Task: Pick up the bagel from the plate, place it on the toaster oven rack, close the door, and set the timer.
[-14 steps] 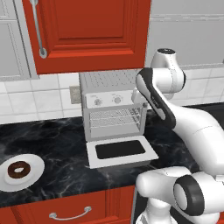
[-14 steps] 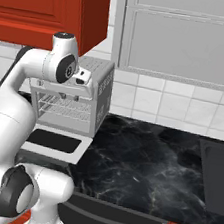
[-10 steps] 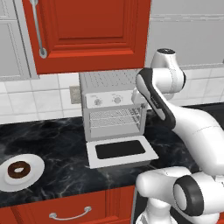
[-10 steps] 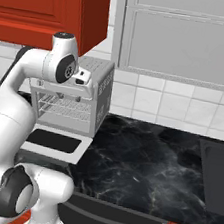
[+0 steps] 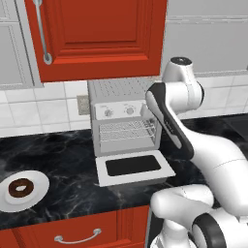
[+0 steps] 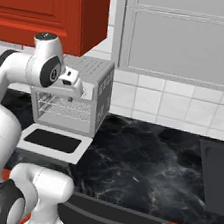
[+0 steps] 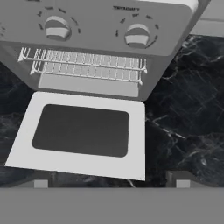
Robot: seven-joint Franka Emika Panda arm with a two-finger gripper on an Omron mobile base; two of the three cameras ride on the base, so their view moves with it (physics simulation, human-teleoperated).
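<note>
The dark brown bagel (image 5: 20, 187) lies on the white plate (image 5: 41, 186) at the counter's front left, far from the arm. The toaster oven (image 5: 121, 97) stands open, its door (image 5: 133, 166) folded flat onto the counter. The silver wire rack (image 5: 127, 131) inside is bare. My gripper (image 7: 111, 181) hovers in front of and above the oven, looking down on the door (image 7: 81, 131) and rack (image 7: 83, 65). Its fingertips (image 7: 41, 181) stand wide apart, open, with nothing between them. In the right base view the hand (image 6: 70, 80) is at the oven's upper front.
Two knobs (image 7: 57, 28) (image 7: 137, 36) sit on the oven's front panel above the cavity. A red wall cabinet (image 5: 97, 34) hangs just over the oven. Black marble counter (image 6: 143, 159) stretches to the right toward a dark recessed panel (image 6: 216, 174).
The hand has edged slightly to the left in front of the oven. Bagel, plate and door have not moved.
</note>
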